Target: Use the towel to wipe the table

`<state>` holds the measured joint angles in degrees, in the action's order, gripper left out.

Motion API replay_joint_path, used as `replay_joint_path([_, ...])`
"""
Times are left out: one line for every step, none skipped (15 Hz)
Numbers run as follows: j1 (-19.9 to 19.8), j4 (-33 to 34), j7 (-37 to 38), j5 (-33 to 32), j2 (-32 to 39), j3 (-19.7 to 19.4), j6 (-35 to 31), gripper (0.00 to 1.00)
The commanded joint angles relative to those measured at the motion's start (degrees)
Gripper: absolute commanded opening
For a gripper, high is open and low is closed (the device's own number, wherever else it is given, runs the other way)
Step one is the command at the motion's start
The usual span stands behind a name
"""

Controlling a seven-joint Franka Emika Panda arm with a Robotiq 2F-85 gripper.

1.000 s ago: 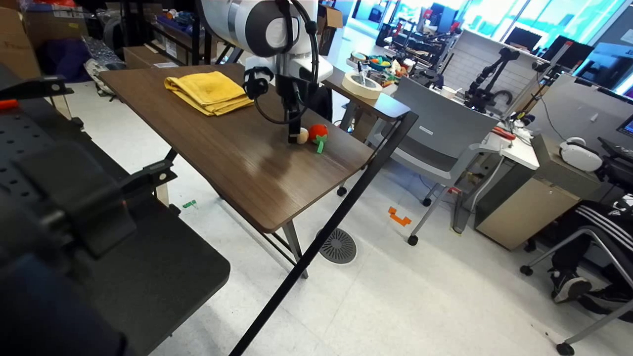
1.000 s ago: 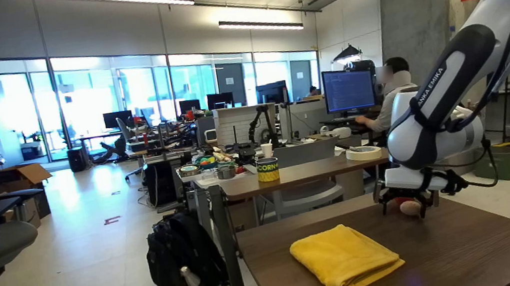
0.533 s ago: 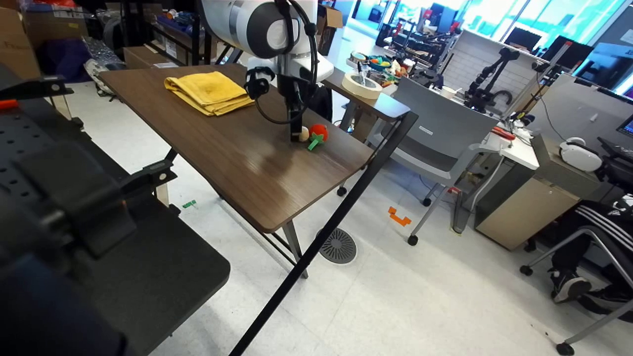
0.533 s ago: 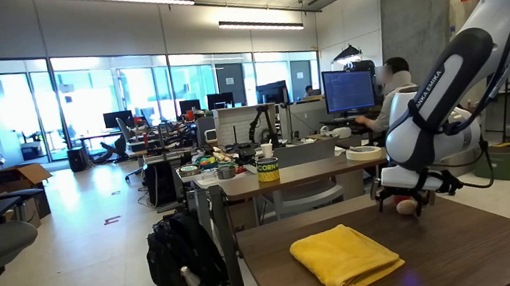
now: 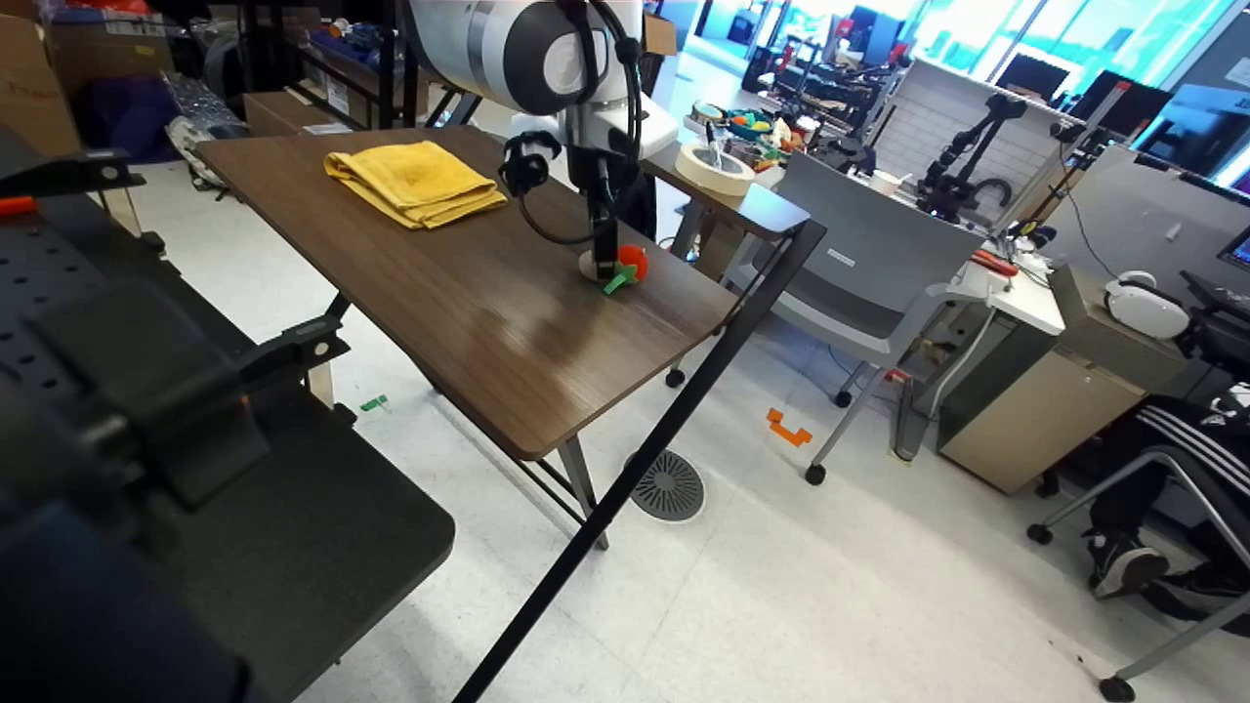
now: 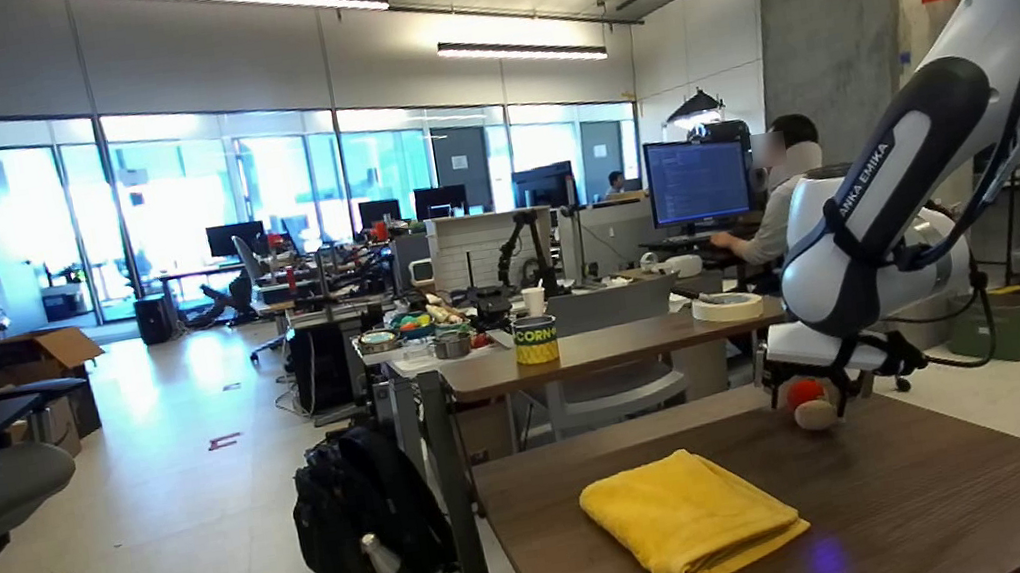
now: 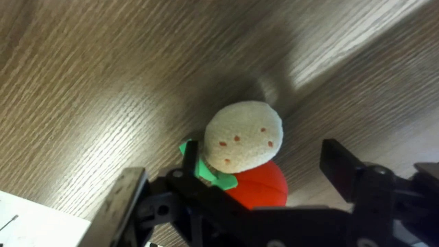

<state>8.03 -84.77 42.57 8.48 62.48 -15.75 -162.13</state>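
Backpack point(image 6: 372, 514), black, with a silvery bottle point(image 6: 380, 555) at its side, stands on the pale floor point(image 6: 193, 536) at the left as I look through an exterior view. Next to the right comes a brown wood-grain table point(image 6: 955, 493) with the towel point(image 6: 690, 512) on its left part: mustard yellow, soft, folded into a rough square and lying flat, apart from my gripper point(image 7: 261, 152). Behind the table, on another brown tabletop point(image 6: 620, 343), I see a yellow and black can point(image 6: 535, 340) lettered CORN and, farther right, a roll of pale tape point(image 6: 727, 307). Deeper in the room a monitor point(image 6: 696, 180) glows, and a person point(image 6: 776, 206) sits facing it. Right of the towel, a beige toy point(image 7: 243, 137), rounded like a potato with small reddish spots, and a red toy point(image 7: 264, 187) with green leaves point(image 7: 224, 180), like a tomato, rest close together on the table. My gripper points down over them, its jaws apart. The wrist view shows the beige toy between them: the finger point(image 7: 191, 157) on the left of that picture is just beside it, touching or not I cannot tell, and the finger point(image 7: 339, 171) on the right is well apart from it. The gripper hides part of the red toy. At the far right, the white and black arm point(image 6: 1010, 14) slants down from above, with a green bin point(image 6: 996, 327) behind it.
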Motion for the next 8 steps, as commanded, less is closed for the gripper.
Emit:
replay_joint_path([1.0,1.03,1.51,0.18,1.39,-0.42,-0.69,0.58])
replay_joint_path([1.01,1.11,1.51,0.18,1.62,-0.2,-0.64,0.5])
replay_joint_path([1.0,1.22,1.47,0.25,1.92,0.13,-0.69,0.42])
replay_joint_path([0.99,1.23,1.37,0.29,2.12,0.42,-0.69,0.36])
replay_joint_path([0.83,1.24,1.13,0.37,2.22,0.83,-0.64,0.27])
replay_joint_path([0.74,1.17,1.02,0.39,2.06,0.86,-0.69,0.22])
replay_joint_path([0.56,0.46,0.48,0.38,1.43,1.22,-1.03,0.15])
replay_joint_path([0.51,-0.05,0.1,0.36,0.97,1.53,-1.22,0.09])
